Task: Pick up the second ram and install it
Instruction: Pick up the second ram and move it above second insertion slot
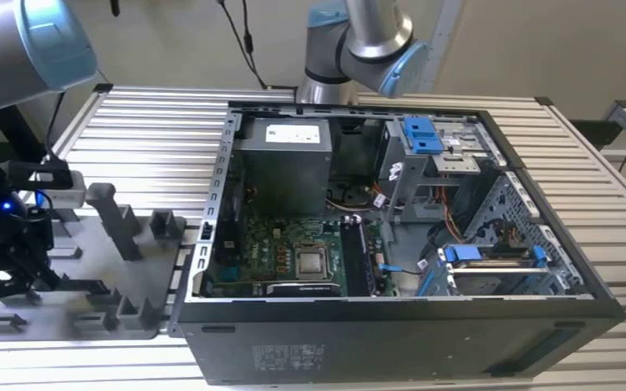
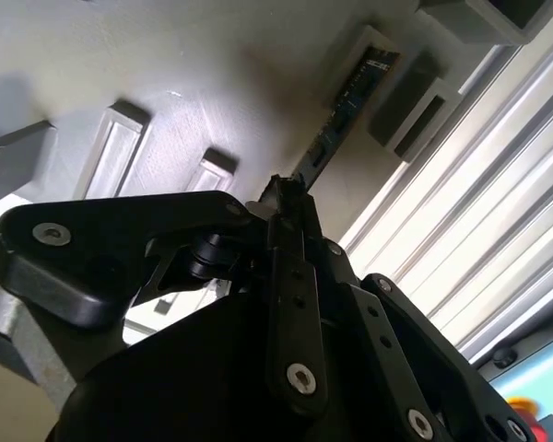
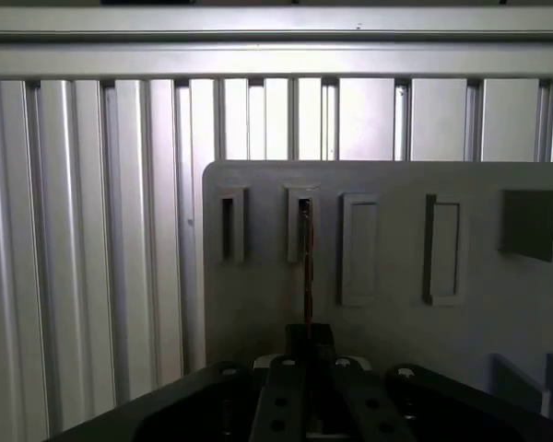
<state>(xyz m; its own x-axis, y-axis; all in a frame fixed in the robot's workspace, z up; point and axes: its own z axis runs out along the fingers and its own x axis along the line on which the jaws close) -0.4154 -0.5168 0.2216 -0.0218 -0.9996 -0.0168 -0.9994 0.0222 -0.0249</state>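
The second ram (image 2: 346, 106) is a thin dark stick standing on edge in a slot of the grey fixture plate (image 2: 212, 64). In the first wrist view I see it edge-on as a narrow dark line (image 3: 307, 267) running out of the slot toward the fingers. My gripper (image 2: 283, 195) is shut on the middle of the stick, its fingertips pressed to both faces. In the exterior view the gripper (image 1: 9, 277) hangs low over the fixture plate (image 1: 139, 269) at that view's left.
The open computer case (image 1: 400, 334) lies at the exterior view's centre and right, with the motherboard and its long black slots (image 1: 354, 257) inside. Grey fixture blocks (image 1: 112, 216) rise from the plate. A second arm (image 1: 357, 41) stands behind the case. The table top is ribbed metal (image 3: 92, 230).
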